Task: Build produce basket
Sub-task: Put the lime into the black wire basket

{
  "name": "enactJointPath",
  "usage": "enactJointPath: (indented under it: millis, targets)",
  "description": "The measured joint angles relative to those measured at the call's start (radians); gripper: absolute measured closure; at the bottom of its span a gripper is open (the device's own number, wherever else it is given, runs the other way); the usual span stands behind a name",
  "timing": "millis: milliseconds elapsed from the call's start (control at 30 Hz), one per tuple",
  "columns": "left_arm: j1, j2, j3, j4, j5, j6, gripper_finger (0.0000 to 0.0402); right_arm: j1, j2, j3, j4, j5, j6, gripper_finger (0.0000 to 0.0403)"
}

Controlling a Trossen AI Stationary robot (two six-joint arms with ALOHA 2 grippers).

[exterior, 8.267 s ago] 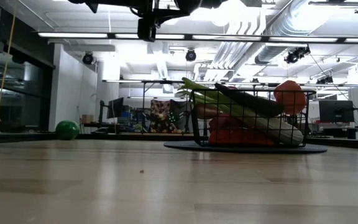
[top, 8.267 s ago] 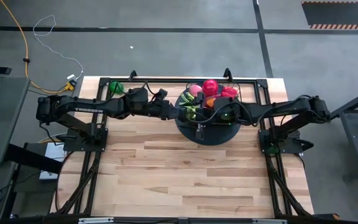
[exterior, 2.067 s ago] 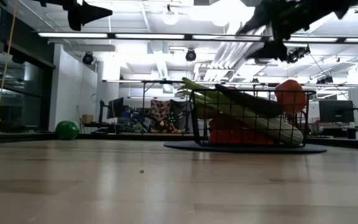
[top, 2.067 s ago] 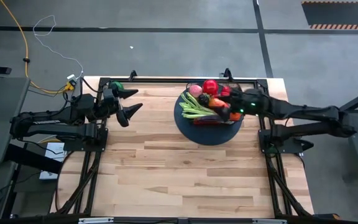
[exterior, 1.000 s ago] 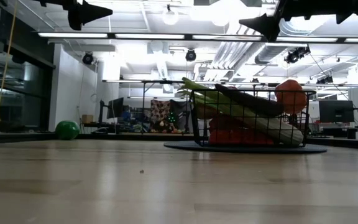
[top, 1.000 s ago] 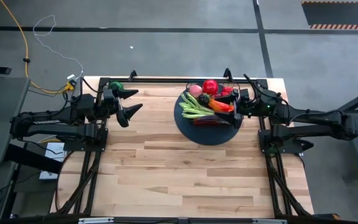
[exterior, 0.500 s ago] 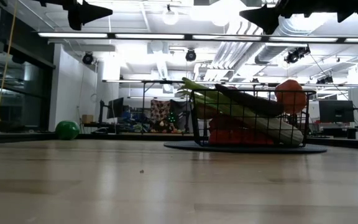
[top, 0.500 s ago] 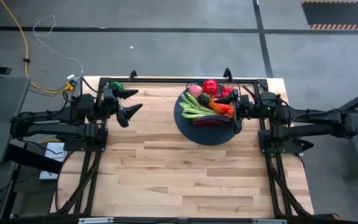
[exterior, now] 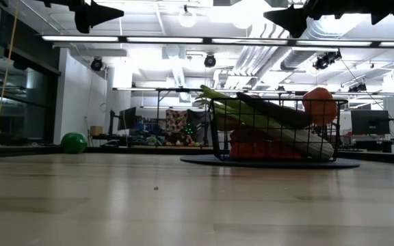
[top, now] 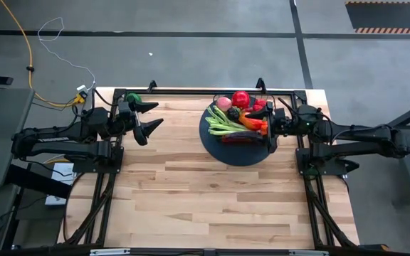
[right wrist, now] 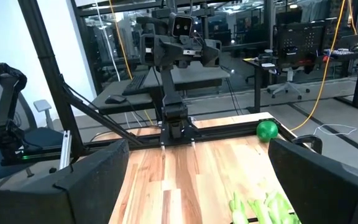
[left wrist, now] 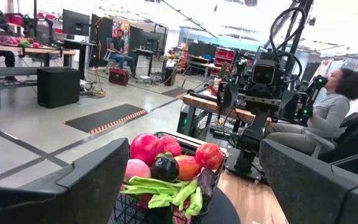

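Note:
The black wire basket [top: 228,136] stands on its dark round disc base [top: 238,155] near the table's far right, filled with produce: pale green celery [top: 221,122], a red round piece [top: 240,98], pink, orange and dark pieces. A lone green ball [top: 132,99] lies at the far left edge. My left gripper [top: 151,115] hovers open over the far left, well above the table. My right gripper [top: 271,125] hovers open just right of the basket, above it. In the low view the basket [exterior: 273,131] shows at the right, the green ball [exterior: 74,142] at the left.
A black frame rail [top: 205,91] runs along the table's far edge. The wide near half of the wooden table [top: 212,206] lies bare. A person [left wrist: 334,106] sits beyond the table's right side, seen in the left wrist view.
My right gripper drew back a little toward the table's right edge, away from the basket, then held still. The left arm drew back toward the far left; the basket and the produce stayed where they were.

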Motion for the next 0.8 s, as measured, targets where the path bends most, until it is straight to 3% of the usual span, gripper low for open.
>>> enactJointPath:
  millis: [233, 400, 533, 700, 800]
  targets:
    - [0.000, 0.000, 0.000, -0.008, -0.001, -0.011, 0.0051, 0.000, 0.000, 0.000, 0.006, 0.000, 0.007, 0.0027]
    - [0.033, 0.043, 0.059, -0.113, -0.198, -0.170, 0.0051, 0.000, 0.000, 0.000, 0.006, 0.009, 0.032, 0.0027]
    - [0.157, 0.141, 0.205, -0.381, -0.224, -0.192, 0.0051, 0.000, 0.000, 0.000, 0.006, 0.010, 0.033, 0.0027]
    - [0.415, 0.327, 0.383, -0.794, -0.215, -0.276, 0.0051, 0.000, 0.000, 0.000, -0.001, 0.024, 0.072, 0.0027]
    - [0.555, 0.430, 0.416, -0.886, -0.207, -0.312, 0.0051, 0.000, 0.000, 0.000, -0.014, 0.045, 0.115, 0.0027]
